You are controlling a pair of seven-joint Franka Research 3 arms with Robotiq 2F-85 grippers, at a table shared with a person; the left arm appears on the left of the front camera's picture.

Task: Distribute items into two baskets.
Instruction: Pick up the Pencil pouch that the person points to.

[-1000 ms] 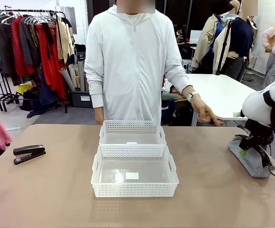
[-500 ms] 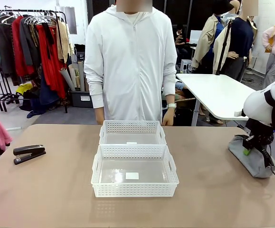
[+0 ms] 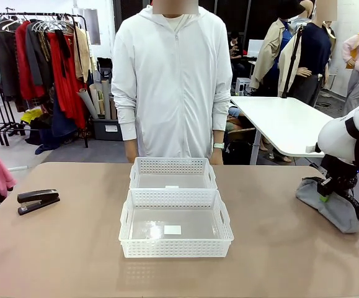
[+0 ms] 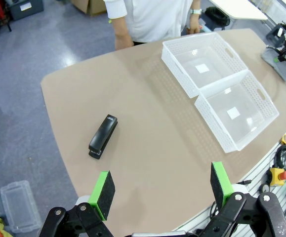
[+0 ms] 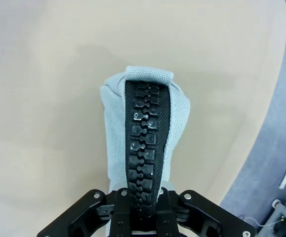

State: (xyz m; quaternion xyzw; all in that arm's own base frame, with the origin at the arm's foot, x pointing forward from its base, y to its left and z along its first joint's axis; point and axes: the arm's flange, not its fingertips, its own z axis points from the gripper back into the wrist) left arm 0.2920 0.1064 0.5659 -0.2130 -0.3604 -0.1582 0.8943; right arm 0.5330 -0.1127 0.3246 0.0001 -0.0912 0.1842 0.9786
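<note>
The right gripper (image 5: 143,200) gripped the grey pouch (image 5: 176,118) in its jaws, seemingly to carry it to the baskets (image 3: 175,248); the left gripper (image 4: 161,186) gaped wide.

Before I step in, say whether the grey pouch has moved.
Yes. The grey pouch, in the right gripper, has spread slightly right, away from the near basket.

Rack of clothes (image 3: 61,68), white side table (image 3: 288,121), possibly emergency button (image 4: 280,174)

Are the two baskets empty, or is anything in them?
Both empty: the near basket and far basket show just labelled bottoms. The stapler lies on the table at left; the right gripper grips the pouch.
</note>
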